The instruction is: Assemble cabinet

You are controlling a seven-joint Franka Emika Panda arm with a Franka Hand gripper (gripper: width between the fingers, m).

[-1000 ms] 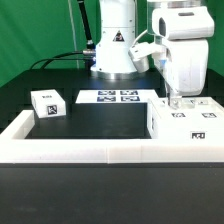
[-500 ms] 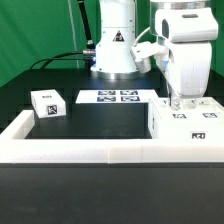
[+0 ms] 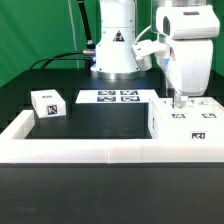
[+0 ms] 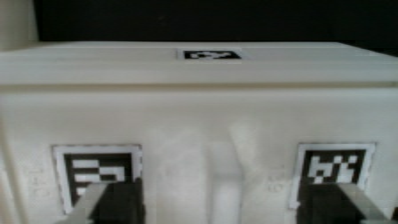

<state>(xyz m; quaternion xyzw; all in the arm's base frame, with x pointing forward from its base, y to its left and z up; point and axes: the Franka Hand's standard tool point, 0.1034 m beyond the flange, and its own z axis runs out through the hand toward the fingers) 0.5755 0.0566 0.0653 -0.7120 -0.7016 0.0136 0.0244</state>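
Straight below the end effector (image 3: 178,99): cabinet body (image 3: 186,122), near right on the tabletop (image 3: 100,120).
Lying long left to right; fingers (image 4: 107,203) apart at its top, grip impossible to tell; small block (image 3: 46,103) well left.

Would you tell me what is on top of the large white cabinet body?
On the cabinet body lie black-and-white tags; the gripper hangs over it, covering part of its top.

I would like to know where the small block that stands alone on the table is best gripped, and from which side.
Bring the claw straight down from above and close it on two opposite upright faces of the block. It is a low box with flat parallel sides, and it stands free of the rail and the marker board, so both sides should be reachable.
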